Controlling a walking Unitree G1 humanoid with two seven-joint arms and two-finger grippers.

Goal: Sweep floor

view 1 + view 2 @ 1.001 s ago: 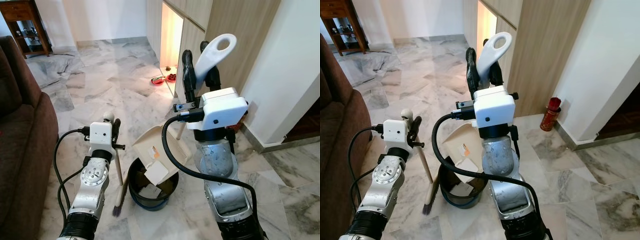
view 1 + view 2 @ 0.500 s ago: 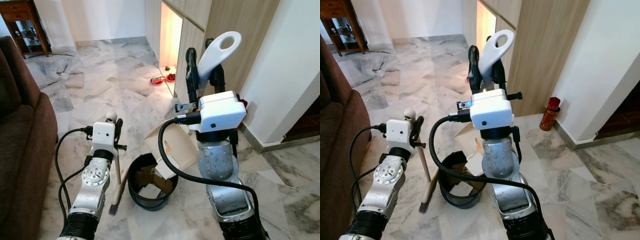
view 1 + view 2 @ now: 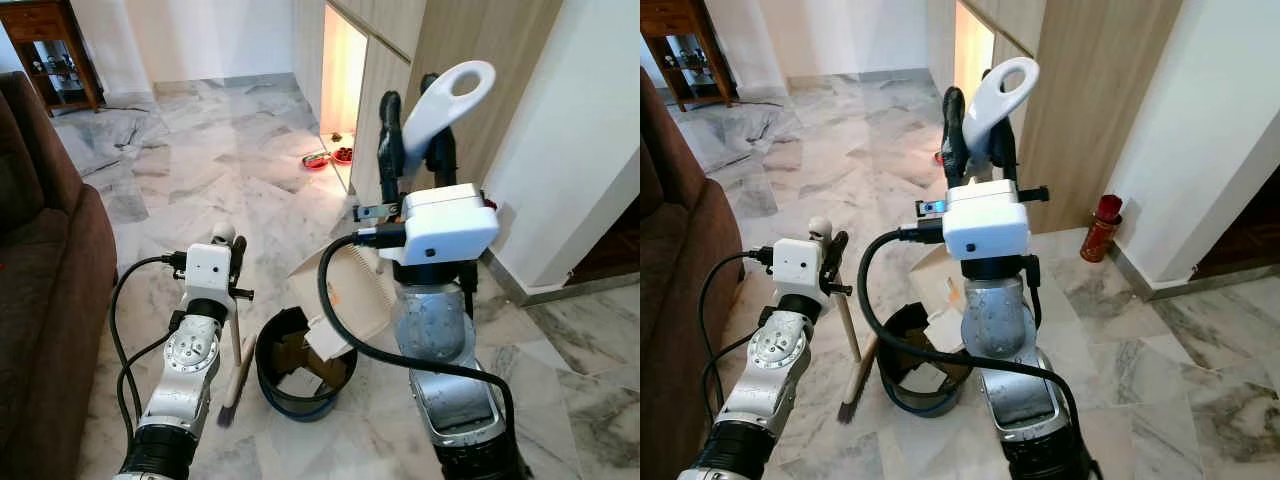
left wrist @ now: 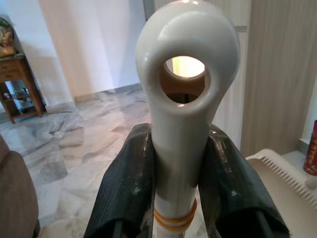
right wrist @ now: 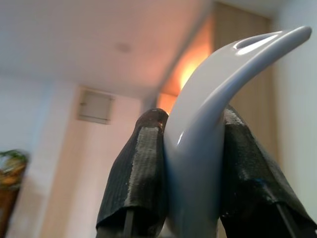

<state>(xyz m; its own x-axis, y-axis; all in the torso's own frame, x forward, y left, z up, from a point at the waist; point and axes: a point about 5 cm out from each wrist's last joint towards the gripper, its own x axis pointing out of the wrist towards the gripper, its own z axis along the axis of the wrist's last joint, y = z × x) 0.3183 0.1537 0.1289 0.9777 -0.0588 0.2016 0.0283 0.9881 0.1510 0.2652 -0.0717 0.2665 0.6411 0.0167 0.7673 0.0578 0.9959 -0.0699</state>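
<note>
Left eye view: the right gripper (image 3: 412,130), upper centre, clamps the dustpan handle (image 3: 446,98); the dustpan (image 3: 345,290) tilts over the black bin (image 3: 300,362) at lower centre.

Left wrist view: the left gripper (image 4: 180,168) clamps the broom handle (image 4: 183,74) at centre.

My black fingers (image 5: 138,173) clamp a white dustpan handle (image 3: 445,100) above a black bin (image 3: 268,370). The floor (image 3: 200,190) is grey-veined marble, the sofa (image 3: 40,280) dark brown, and the wall bottle (image 3: 1101,228) looks red.

Our right arm (image 3: 440,330) hiding most of the dustpan (image 3: 345,290), bin (image 3: 290,375) contents too small to identify, sofa (image 3: 45,300) cut off at the edge
</note>
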